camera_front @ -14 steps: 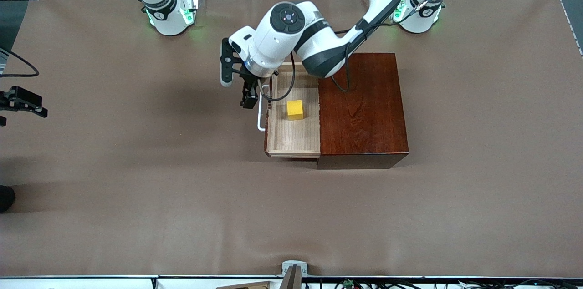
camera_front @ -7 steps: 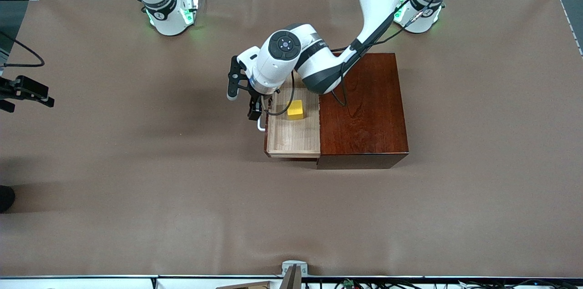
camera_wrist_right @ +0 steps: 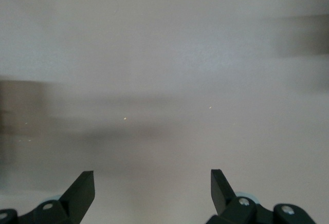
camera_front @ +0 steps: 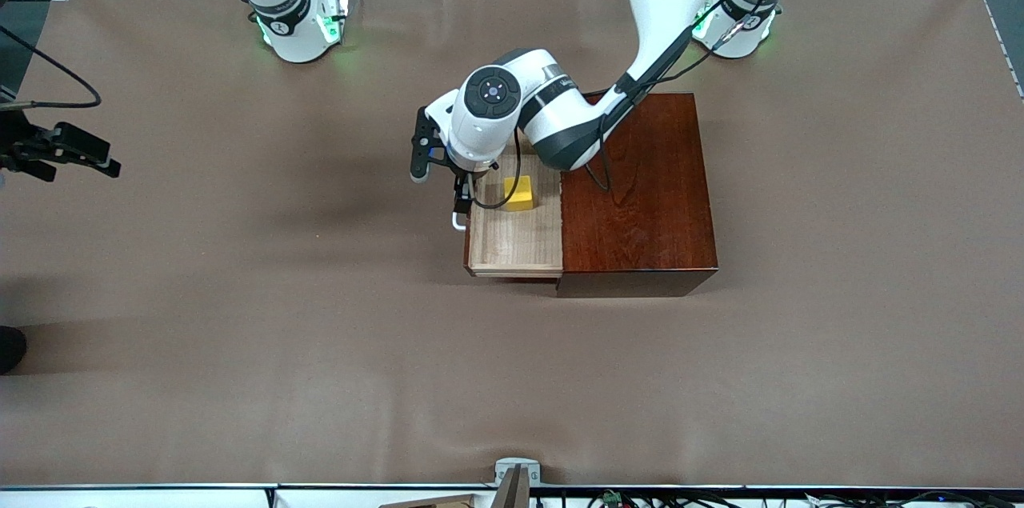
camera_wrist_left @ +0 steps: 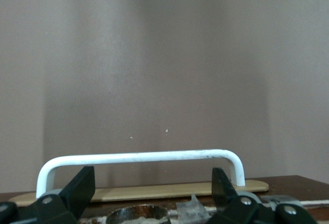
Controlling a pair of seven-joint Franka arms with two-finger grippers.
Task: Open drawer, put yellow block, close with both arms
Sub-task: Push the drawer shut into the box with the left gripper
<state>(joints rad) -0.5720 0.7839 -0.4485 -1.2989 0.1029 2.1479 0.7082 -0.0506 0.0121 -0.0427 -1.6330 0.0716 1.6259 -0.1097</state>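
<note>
The drawer (camera_front: 516,240) stands pulled out of the dark reddish-brown box (camera_front: 640,188), toward the right arm's end of the table. The yellow block (camera_front: 518,193) lies in the drawer. My left gripper (camera_front: 461,198) is open, low at the drawer's front, by the white handle (camera_front: 456,222). In the left wrist view the handle (camera_wrist_left: 139,157) runs across just past the open left gripper (camera_wrist_left: 151,183), with the fingers (camera_wrist_left: 82,183) apart and holding nothing. My right gripper (camera_front: 108,160) is open and empty over the table's edge at the right arm's end; the right wrist view shows the gripper (camera_wrist_right: 151,185) over bare cloth.
Brown cloth covers the table (camera_front: 320,332). The left arm's forearm (camera_front: 560,132) lies over the corner of the box and drawer farthest from the front camera. Both arm bases (camera_front: 300,20) stand along the table's edge farthest from that camera.
My left gripper has come down and in toward the drawer's front, ending at the handle. My right gripper has moved a little inward over the table's edge. Drawer and block have not moved.
</note>
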